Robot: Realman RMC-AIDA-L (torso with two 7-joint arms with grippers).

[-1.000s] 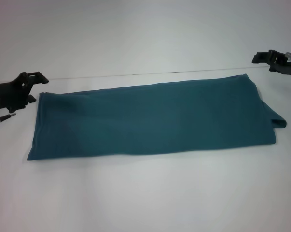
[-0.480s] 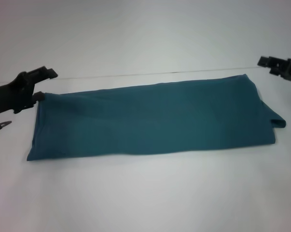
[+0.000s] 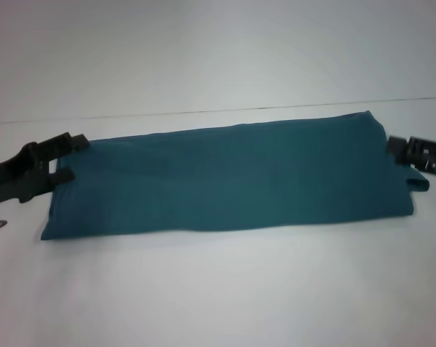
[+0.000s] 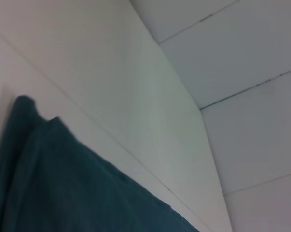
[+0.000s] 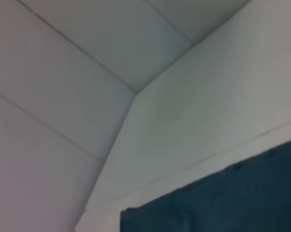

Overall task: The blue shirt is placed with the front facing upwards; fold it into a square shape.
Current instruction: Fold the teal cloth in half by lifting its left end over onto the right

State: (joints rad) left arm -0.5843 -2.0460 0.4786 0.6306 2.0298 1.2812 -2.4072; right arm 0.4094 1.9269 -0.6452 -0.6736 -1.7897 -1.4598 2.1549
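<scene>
White table (image 3: 218,289) bears the blue shirt (image 3: 232,177), a long band; left gripper (image 3: 67,157), spread at nine o'clock, and right gripper (image 3: 398,148), grip unclear at three, could pinch one layer only, skewing the fold.

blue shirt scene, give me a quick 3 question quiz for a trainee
1. True or false: in the head view the blue shirt lies as a long band across the table.
2. Which gripper is at the shirt's end where a corner of cloth sticks out? A) left gripper B) right gripper
3. Fill in: the left gripper's two fingers sit at the shirt's ____ end, with a gap between them.

Key
1. True. No lettering or collar shows.
2. B. The corner pokes out just under the right gripper.
3. Left. They do not touch the cloth yet.
</scene>
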